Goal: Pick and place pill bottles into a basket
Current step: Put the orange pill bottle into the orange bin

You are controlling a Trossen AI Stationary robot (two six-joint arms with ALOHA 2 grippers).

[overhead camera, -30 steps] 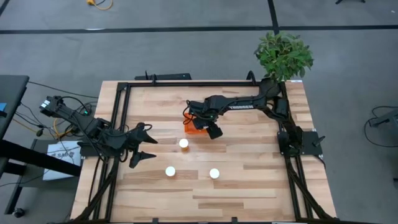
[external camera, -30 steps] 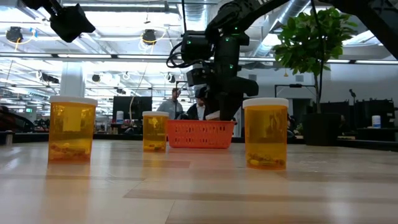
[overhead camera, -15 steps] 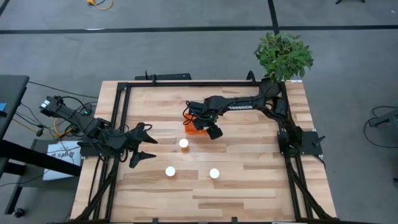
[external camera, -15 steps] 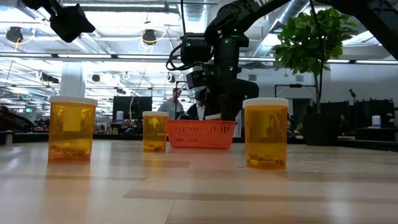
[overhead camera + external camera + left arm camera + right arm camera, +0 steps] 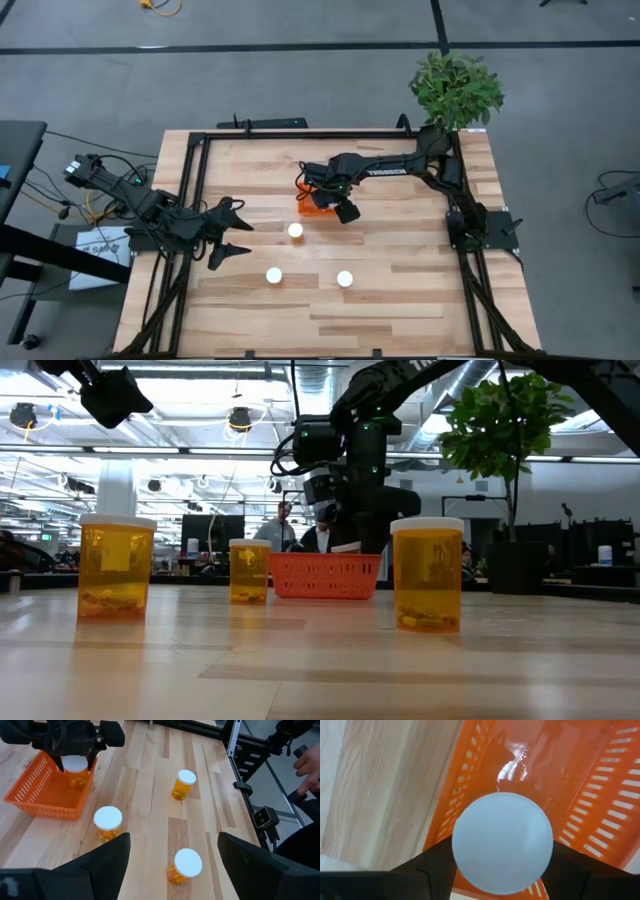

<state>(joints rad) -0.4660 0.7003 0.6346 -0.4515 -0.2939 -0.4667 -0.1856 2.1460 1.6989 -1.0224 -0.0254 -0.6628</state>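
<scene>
Three pill bottles with white caps stand upright on the wooden table [image 5: 296, 231] [image 5: 274, 275] [image 5: 345, 279]. In the low view they are amber [image 5: 116, 565] [image 5: 250, 570] [image 5: 428, 573]. The orange mesh basket [image 5: 306, 209] [image 5: 323, 575] sits at the table's middle. My right gripper [image 5: 335, 200] is over it, opening around the fourth bottle [image 5: 76, 767]. My left gripper [image 5: 243, 238] is open and empty at the table's left, raised above the table. My right gripper has loosened its hold on the fourth bottle, its white cap [image 5: 502, 842] still between its two fingers [image 5: 432, 865]. The fingers come from above, pointing down. The bottle leans a little, its amber body [image 5: 77, 781] down inside the basket; whether it rests on the basket's floor I cannot tell.
A potted green plant [image 5: 455, 88] stands at the table's far right corner. A black frame [image 5: 300, 135] runs around the table. A person's hand [image 5: 309, 766] shows beyond the table's edge in the left wrist view. Bare wood lies on the right half [image 5: 410, 250].
My right gripper has shifted slightly toward the table's right edge over the basket, and has opened a little, releasing the bottle.
</scene>
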